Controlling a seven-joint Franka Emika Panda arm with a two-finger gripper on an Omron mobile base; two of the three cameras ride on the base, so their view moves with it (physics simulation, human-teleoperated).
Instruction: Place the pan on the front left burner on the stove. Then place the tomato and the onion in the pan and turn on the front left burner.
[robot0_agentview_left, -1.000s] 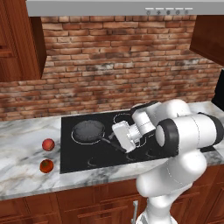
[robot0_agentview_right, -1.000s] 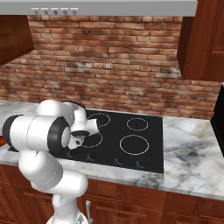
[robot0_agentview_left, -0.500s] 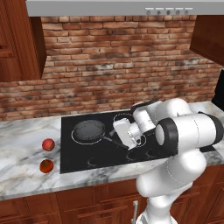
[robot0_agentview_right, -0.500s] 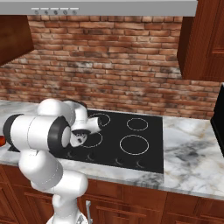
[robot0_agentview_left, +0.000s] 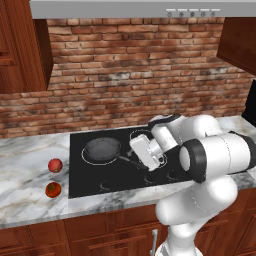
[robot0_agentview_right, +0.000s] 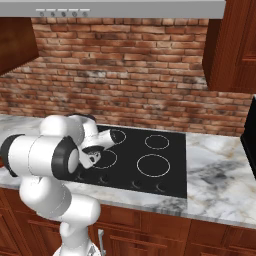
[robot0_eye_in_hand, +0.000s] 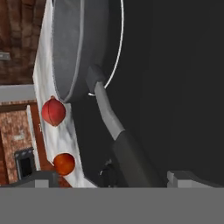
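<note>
Pincer (robot0_eye_in_hand: 111, 177) released, straddling pan (robot0_agentview_left: 102, 149) handle end; tomato (robot0_agentview_left: 53, 189), onion (robot0_agentview_left: 55, 165) lie left on bench (robot0_agentview_left: 25, 170), beyond pan.

Easing up and back from the pan (robot0_agentview_left: 102, 148) handle, the pincer (robot0_agentview_left: 134, 159); sitting a touch higher and nearer the arm's body in the left base view than a second ago; spreading the jaws a little wider over that second, now standing fully apart with the handle lying loose between them in the hand view; shifting only slightly in the right base view, the white wrist (robot0_agentview_right: 93, 151) lifting a shade above the stove (robot0_agentview_right: 165, 170).
</note>
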